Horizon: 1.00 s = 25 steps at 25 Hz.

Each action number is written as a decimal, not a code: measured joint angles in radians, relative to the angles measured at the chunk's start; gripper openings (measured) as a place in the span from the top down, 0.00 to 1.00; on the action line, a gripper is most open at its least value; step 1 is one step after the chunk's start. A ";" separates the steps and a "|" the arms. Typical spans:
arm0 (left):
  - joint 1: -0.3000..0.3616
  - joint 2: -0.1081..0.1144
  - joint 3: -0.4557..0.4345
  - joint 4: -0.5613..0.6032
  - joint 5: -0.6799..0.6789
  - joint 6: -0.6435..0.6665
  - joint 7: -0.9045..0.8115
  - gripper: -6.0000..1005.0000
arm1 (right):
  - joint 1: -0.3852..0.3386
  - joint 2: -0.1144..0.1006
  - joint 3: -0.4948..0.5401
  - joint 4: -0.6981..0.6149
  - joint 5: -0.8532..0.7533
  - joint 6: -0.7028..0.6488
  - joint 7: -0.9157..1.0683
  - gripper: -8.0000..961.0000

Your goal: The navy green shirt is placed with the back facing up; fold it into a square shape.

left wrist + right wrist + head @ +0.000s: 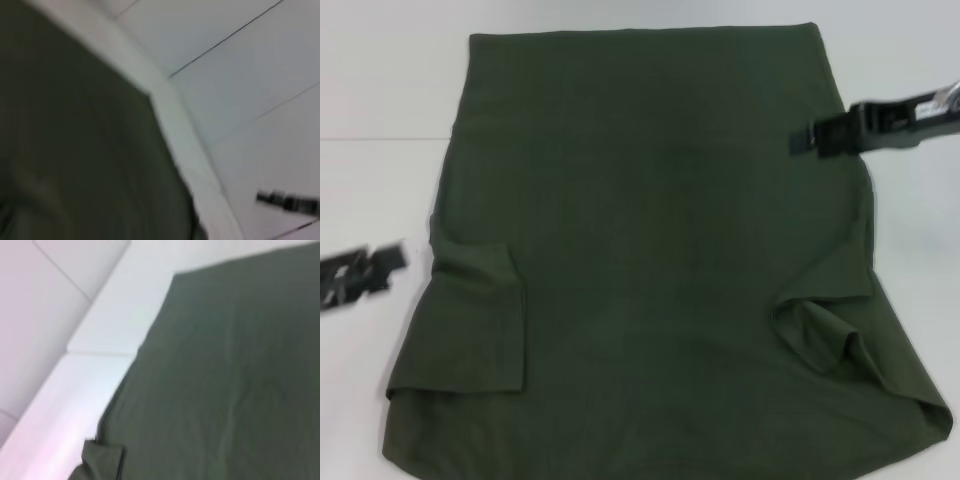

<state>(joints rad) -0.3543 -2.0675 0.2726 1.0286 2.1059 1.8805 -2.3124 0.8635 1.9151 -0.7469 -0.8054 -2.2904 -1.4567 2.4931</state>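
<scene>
Olive-green cloth, one item: the navy green shirt (660, 250), soft matte knit, plain surface up, spread flat on a white table (380, 90). Its outline is roughly a trapezoid, narrow at the far straight edge and flaring toward the near edge. Both long sides are turned inward: one short sleeve (480, 320) lies folded onto the body at the near left as a flat rectangle, and a second sleeve (820, 330) at the near right is rumpled into loose creases. The near corners curl slightly.

Grippers, two, both black and hard-edged. The right gripper (802, 139) reaches in from the right and sits at the shirt's far right edge, its tip over the cloth's border; it is not pinching cloth, though whether its fingers are spread cannot be told. The left gripper (390, 262) lies off the shirt's left side, over bare table, just beside the folded left edge and apart from it; its finger state likewise cannot be told.

In the left wrist view the shirt (75, 150) fills one side beside a white table edge (185, 145); the right wrist view shows cloth (225, 370) and a small folded corner (102, 460).
</scene>
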 joint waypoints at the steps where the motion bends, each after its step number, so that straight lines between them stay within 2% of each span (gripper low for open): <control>1: 0.000 0.003 -0.029 0.013 0.037 0.030 -0.023 0.24 | -0.001 -0.005 0.003 0.000 0.007 0.000 0.000 0.39; 5: 0.011 0.014 -0.122 0.031 0.204 0.092 -0.075 0.24 | 0.004 -0.011 0.008 0.000 0.014 -0.001 0.001 0.38; 11: 0.024 0.004 -0.134 0.019 0.357 0.022 -0.111 0.24 | 0.012 -0.009 0.001 0.000 0.012 0.004 0.000 0.38; 25: 0.018 -0.016 -0.064 -0.078 0.432 -0.102 -0.147 0.24 | 0.005 -0.004 0.002 0.000 0.015 0.006 -0.007 0.36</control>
<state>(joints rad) -0.3365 -2.0831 0.2087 0.9503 2.5378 1.7785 -2.4597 0.8684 1.9113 -0.7449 -0.8053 -2.2756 -1.4507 2.4861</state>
